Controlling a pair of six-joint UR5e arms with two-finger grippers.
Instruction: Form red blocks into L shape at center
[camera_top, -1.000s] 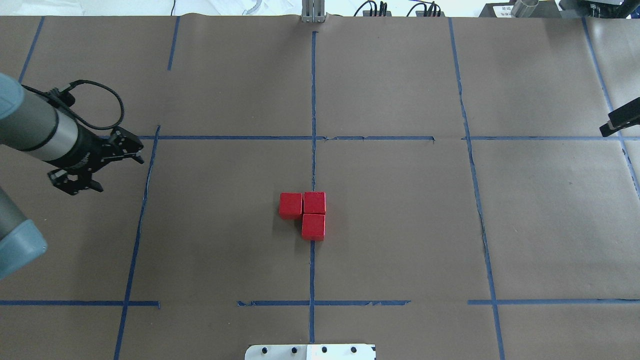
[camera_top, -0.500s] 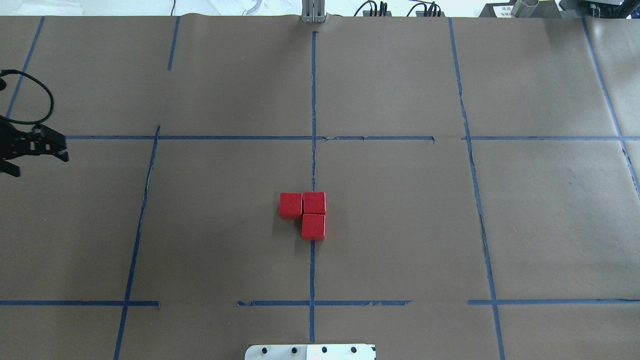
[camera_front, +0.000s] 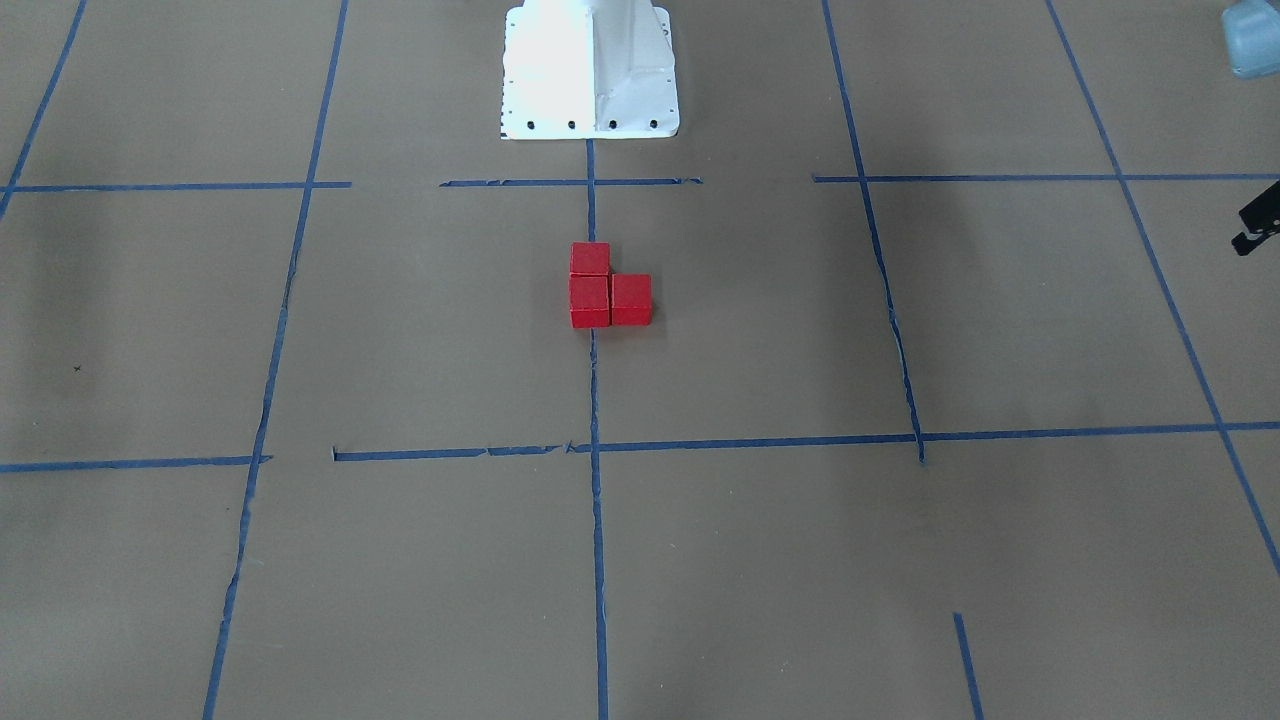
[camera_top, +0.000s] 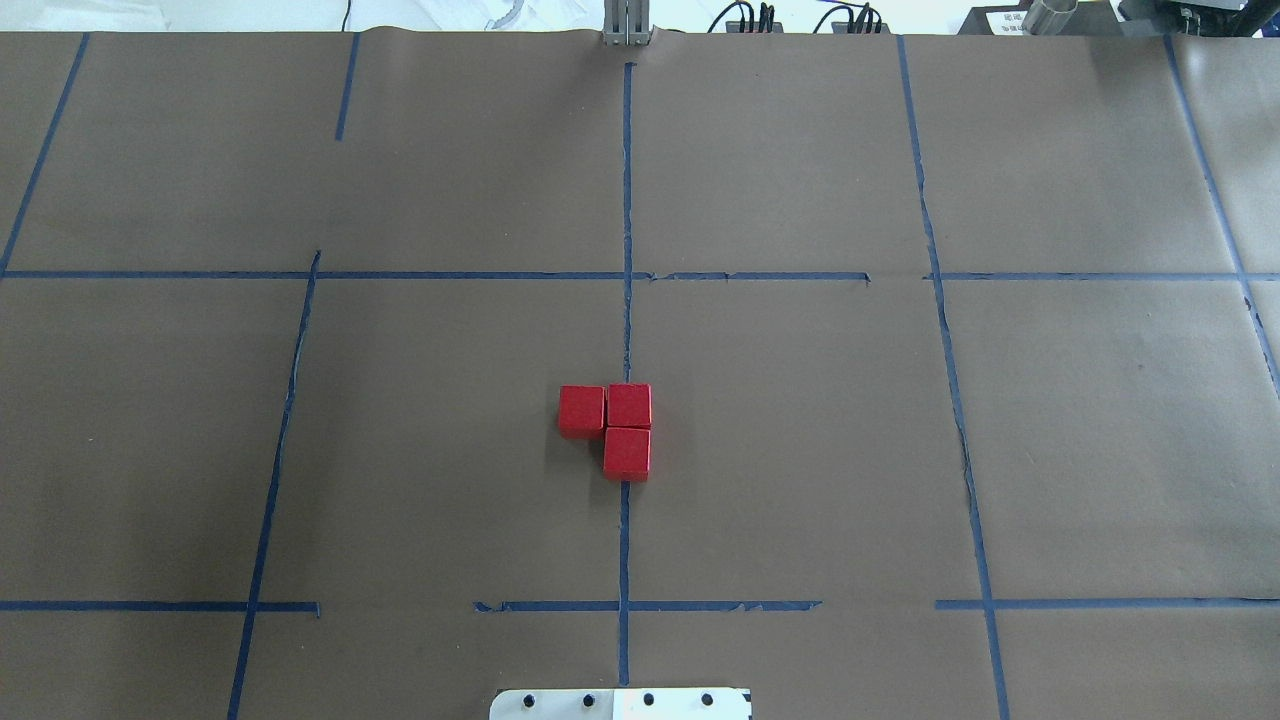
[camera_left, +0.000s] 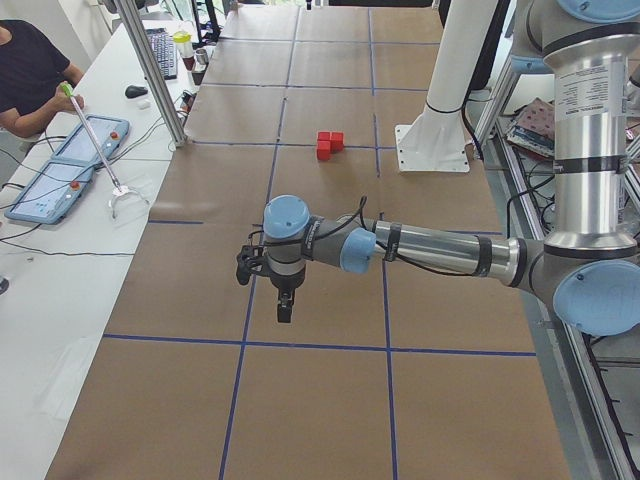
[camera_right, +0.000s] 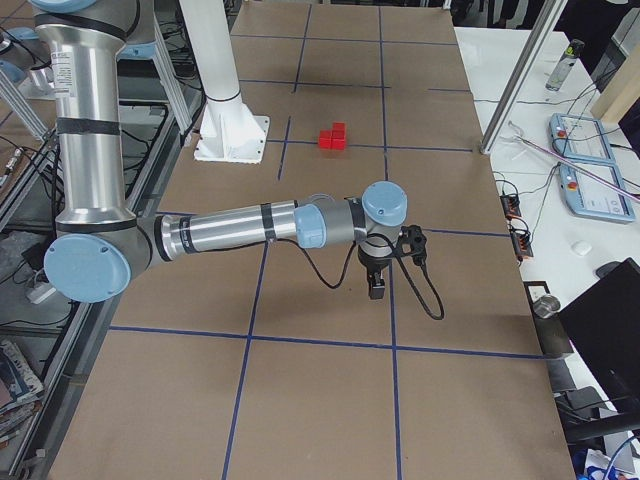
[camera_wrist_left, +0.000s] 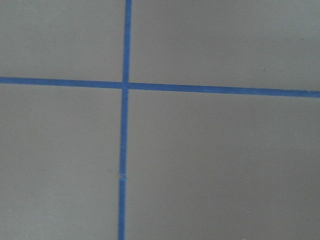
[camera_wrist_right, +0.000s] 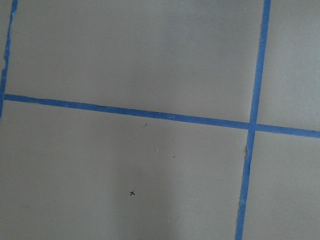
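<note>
1. Red blocks (camera_front: 600, 295) lie flat on the brown-paper table (camera_top: 450, 450) at the center (camera_top: 700, 430), a short way ahead of the white base plate (camera_top: 620, 704). All three together make an L.
2. The near block (camera_top: 627, 453) sits on the long blue tape line (camera_top: 626, 540) that runs straight away from the robot.
3. Just beyond it, the corner block (camera_top: 629, 405) touches its far face and also sits on that line.
4. The third block (camera_top: 581, 410) is flush against the corner block's side, toward the robot's left, off the line.
5. Out toward the table's left end, the left pincer (camera_left: 264, 293) hangs above the paper near a tape line, well apart from the blocks. It shows clearly only from the side, so I cannot tell whether it is released or clenched. Its wrist view shows bare paper and a tape crossing (camera_wrist_left: 125, 85).
6. Toward the right end, the right pincer (camera_right: 377, 288) hangs over the paper, also well apart from the blocks. Here too I cannot tell whether it is released or clenched. Its wrist view shows another crossing (camera_wrist_right: 251, 126) and a small black x mark (camera_wrist_right: 132, 193).
7. Farther out, a cross line (camera_top: 450, 275) bounds the center's far side.
8. At the far edge stand a metal post (camera_top: 626, 22) and black cables (camera_top: 750, 18).
9. Beyond that is a white side table (camera_left: 60, 270), where a person (camera_left: 30, 65) has a hand on a thin rod (camera_left: 95, 140) beside blue-grey panels (camera_left: 55, 175).
</note>
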